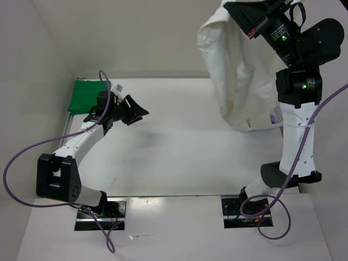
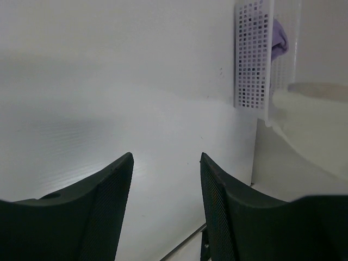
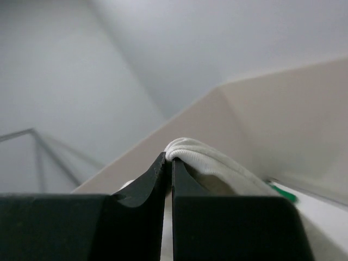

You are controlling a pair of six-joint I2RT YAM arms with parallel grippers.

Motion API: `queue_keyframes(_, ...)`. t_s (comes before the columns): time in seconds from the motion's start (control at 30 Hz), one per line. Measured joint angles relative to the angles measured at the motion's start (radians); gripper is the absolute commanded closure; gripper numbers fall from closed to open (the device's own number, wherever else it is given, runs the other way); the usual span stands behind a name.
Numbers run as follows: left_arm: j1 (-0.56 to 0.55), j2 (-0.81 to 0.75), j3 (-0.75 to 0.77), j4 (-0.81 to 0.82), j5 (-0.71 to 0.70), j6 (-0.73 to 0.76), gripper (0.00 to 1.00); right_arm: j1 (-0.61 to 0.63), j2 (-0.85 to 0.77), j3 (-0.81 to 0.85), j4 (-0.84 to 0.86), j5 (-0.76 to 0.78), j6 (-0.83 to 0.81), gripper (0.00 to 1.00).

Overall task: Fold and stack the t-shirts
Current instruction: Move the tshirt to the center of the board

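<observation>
Right wrist: white t-shirt (image 3: 209, 159) fold inside right tool (image 3: 169, 162)

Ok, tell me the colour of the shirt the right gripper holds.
The shirt is white, faintly cream; clearest from the top external view.

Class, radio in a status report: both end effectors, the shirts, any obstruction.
Left end effector open, empty. Right end effector shut on white shirt, hanging high. Green shirt flat, far left. No obstruction seen.
</observation>
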Motion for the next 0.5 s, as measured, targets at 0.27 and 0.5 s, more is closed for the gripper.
queue_keyframes(0.27,0.114,-0.033,-0.058,-0.013,0.004,-0.031,0.39,0.201,0.172,0.367,0.156,-0.151,0.107,1.00)
queue_keyframes(0.5,0.247,-0.076,-0.056,-0.033,-0.004,-0.030,0.34,0.195,0.242,0.213,0.215,-0.182,0.114,1.00)
